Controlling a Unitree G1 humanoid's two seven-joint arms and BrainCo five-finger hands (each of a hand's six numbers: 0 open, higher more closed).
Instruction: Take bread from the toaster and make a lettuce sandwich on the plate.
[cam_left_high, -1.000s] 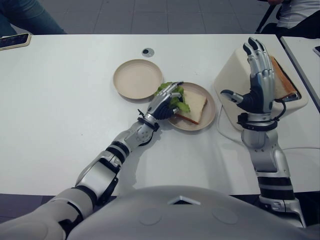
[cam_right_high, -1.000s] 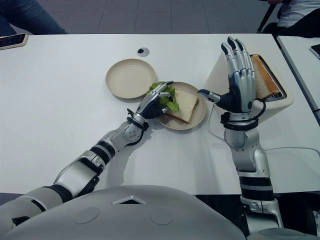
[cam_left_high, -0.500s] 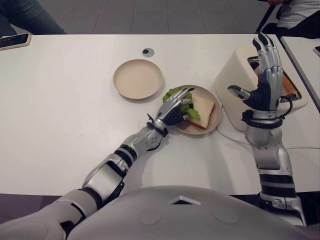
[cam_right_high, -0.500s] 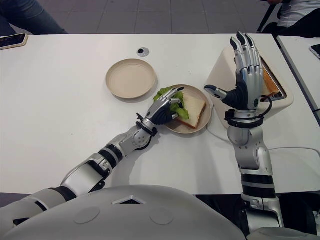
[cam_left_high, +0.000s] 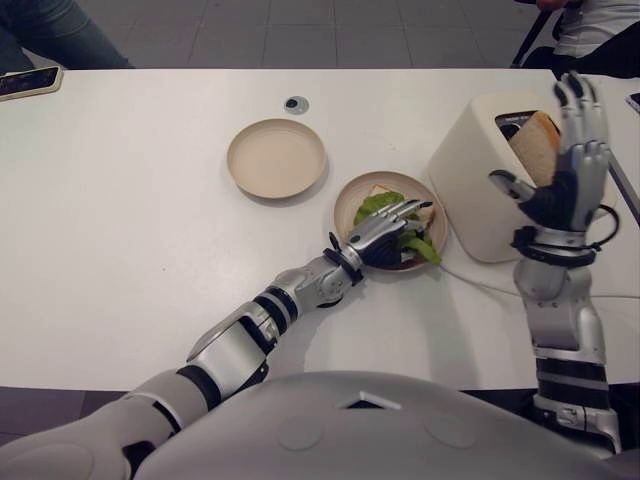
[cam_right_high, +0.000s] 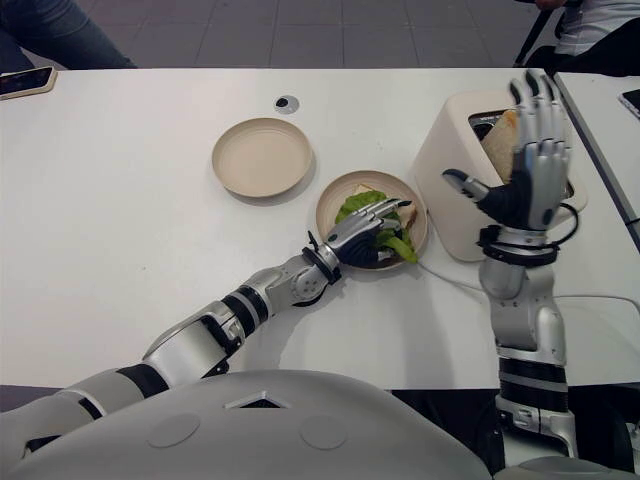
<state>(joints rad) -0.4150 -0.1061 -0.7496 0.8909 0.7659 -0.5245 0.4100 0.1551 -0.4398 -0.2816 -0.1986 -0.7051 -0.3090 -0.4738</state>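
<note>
A tan plate (cam_left_high: 347, 196) in the middle of the white table holds a slice of bread (cam_left_high: 428, 211) with green lettuce (cam_left_high: 378, 205) on top. My left hand (cam_left_high: 386, 237) lies over the plate's near side, its fingers stretched out over the lettuce, and a leaf (cam_left_high: 427, 251) sticks out past it on the right. The cream toaster (cam_left_high: 475, 190) stands just right of the plate, a slice of bread (cam_left_high: 537, 142) standing up out of its slot. My right hand (cam_left_high: 566, 178) is held upright and open beside that slice, fingers pointing up, thumb towards the toaster.
An empty tan plate (cam_left_high: 275, 157) sits behind and left of the sandwich plate. A small dark round thing (cam_left_high: 295, 103) lies beyond it, and a phone (cam_left_high: 27, 81) at the far left edge. The toaster's cable (cam_left_high: 480, 281) runs along the table to the right.
My left hand has carried the lettuce rightward, from the plate's left edge onto the bread. My right hand has shifted right, uncovering the toaster's front. The toaster slice now stands higher.
</note>
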